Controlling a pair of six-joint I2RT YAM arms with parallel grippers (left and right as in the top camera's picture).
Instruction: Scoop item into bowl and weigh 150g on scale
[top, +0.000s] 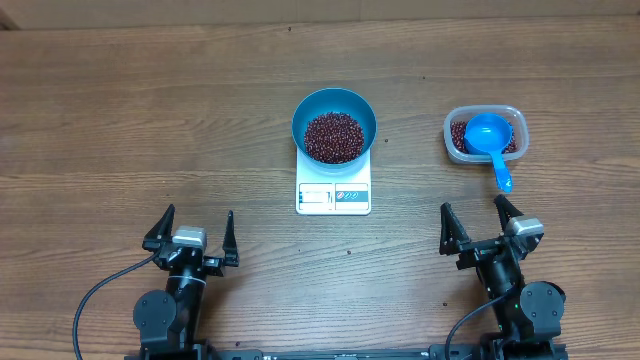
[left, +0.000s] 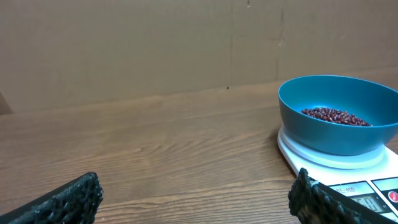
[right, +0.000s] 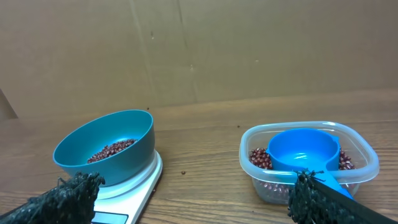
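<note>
Resting on scale (top: 333, 197): bowl (top: 334, 100) of beans (top: 333, 137).

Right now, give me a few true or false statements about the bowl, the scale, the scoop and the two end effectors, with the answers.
1. The bowl sits on the scale. True.
2. The bowl is empty. False: it holds beans.
3. The scoop rests in the clear tub. True.
4. The right end effector grips the scoop. False: it is open, well short of the scoop.
5. The left end effector is open and holds nothing. True.
</note>
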